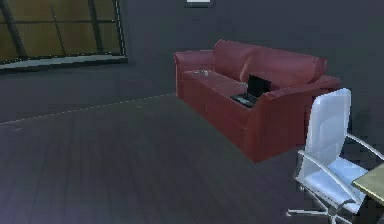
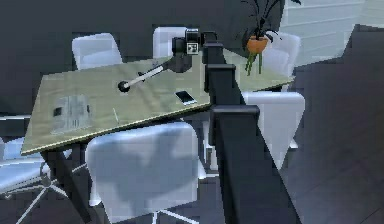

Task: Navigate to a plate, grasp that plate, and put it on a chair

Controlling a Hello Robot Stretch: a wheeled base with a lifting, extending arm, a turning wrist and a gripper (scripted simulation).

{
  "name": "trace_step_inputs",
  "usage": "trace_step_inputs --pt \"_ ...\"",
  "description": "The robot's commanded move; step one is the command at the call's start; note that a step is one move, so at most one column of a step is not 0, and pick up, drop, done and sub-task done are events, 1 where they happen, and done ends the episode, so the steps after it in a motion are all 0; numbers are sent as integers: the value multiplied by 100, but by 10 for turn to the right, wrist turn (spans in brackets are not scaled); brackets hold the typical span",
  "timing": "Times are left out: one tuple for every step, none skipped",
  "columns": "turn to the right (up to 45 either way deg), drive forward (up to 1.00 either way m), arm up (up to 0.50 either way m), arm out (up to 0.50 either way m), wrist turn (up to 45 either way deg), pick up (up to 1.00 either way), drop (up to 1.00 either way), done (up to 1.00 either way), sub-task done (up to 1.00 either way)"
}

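My gripper (image 2: pixel 127 85) reaches out over a pale green table (image 2: pixel 120 120) in the arm side view. Its thin fingers (image 2: pixel 145 76) point toward the view's left. Only bare tabletop lies at its far end, so it holds nothing. The dark arm bar (image 2: pixel 235 140) rises from the bottom edge to a white marker square (image 2: pixel 192 42). White chairs surround the table: three at the far side (image 2: pixel 97 48) (image 2: pixel 172 40), one at the left, one close in front (image 2: pixel 145 170) and one at the right (image 2: pixel 278 115). Another white chair (image 1: pixel 328 140) stands at the forward view's right.
On the table lie a small dark phone (image 2: pixel 185 97) and a pale flat printed thing (image 2: pixel 70 108). A plant in an orange pot (image 2: pixel 258 42) stands at its far right. A red sofa (image 1: pixel 250 90) with a laptop (image 1: pixel 252 92) stands ahead, under a dark wall with a window (image 1: pixel 60 30).
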Motion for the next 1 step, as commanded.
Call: trace_step_inputs --pt "0 0 0 -10 0 0 0 0 0"
